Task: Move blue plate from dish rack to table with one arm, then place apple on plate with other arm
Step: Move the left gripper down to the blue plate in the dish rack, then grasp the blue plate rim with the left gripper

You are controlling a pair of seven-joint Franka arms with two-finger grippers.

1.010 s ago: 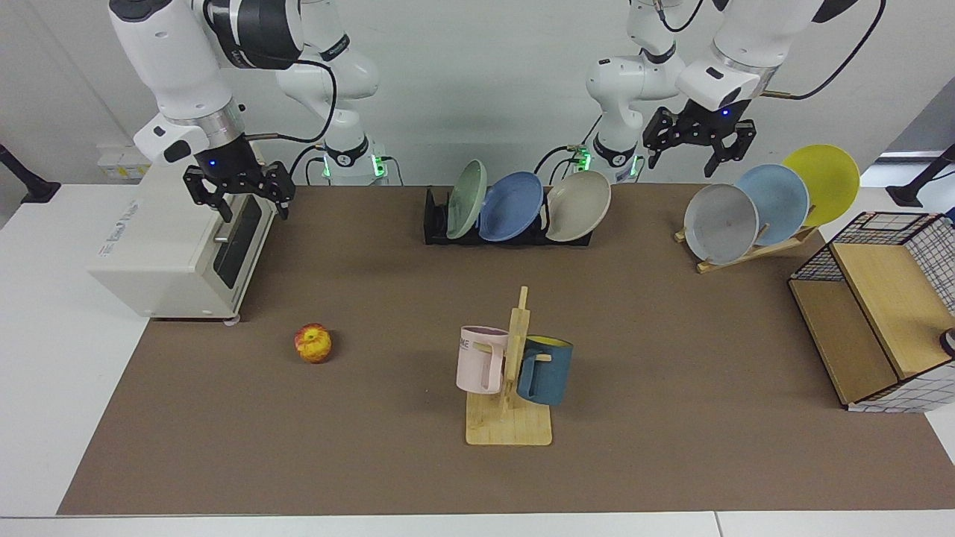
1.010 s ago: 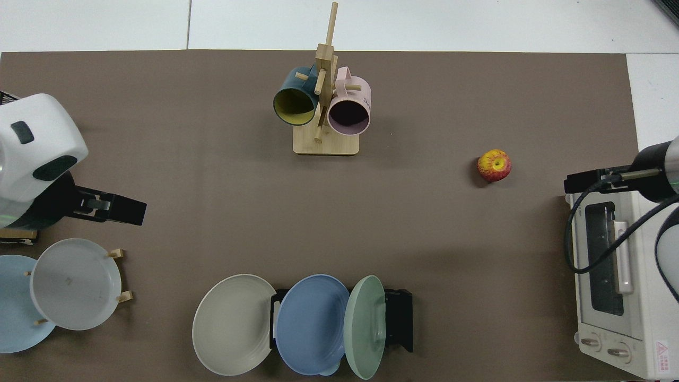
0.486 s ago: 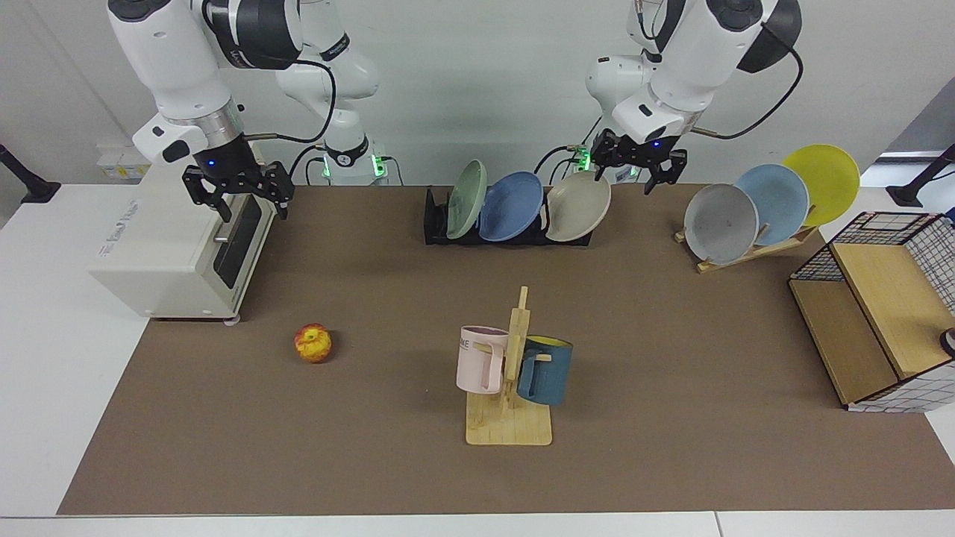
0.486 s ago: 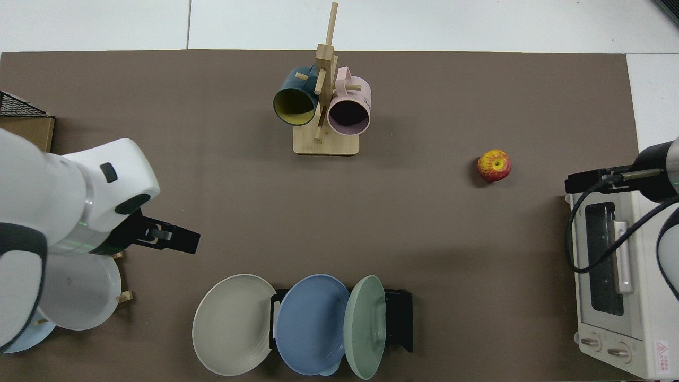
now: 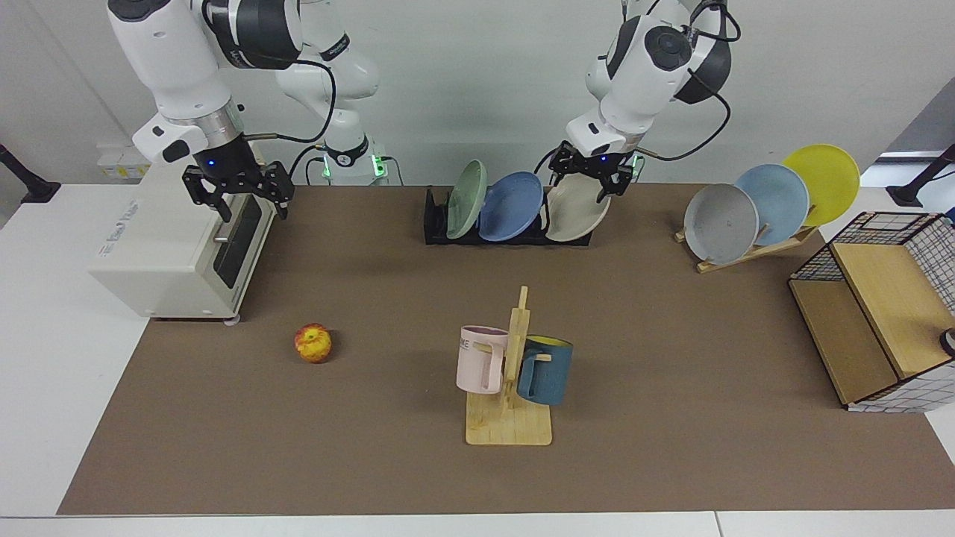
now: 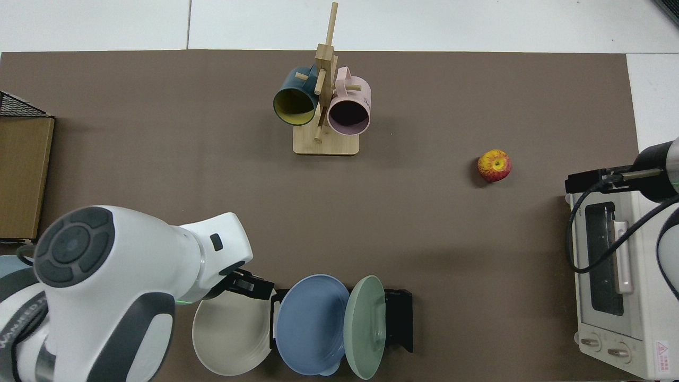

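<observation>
The blue plate (image 5: 511, 206), round, shallow and matte, leans in the black slotted dish rack (image 5: 440, 224) between a green plate (image 5: 466, 198) and a beige plate (image 5: 577, 206). The left gripper (image 5: 591, 177) hangs over the beige plate, fingers spread, empty. The right gripper (image 5: 239, 190) waits above a toaster oven (image 5: 175, 246), fingers apart, empty. The mottled apple (image 5: 313, 343) sits on the table's (image 5: 671, 373) brown mat.

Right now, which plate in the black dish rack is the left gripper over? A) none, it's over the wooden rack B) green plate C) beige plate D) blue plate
C: in the facing view the left gripper, open, hangs at the top rim of the beige plate, beside the blue plate in the dish rack; the right gripper waits over the toaster oven.
</observation>
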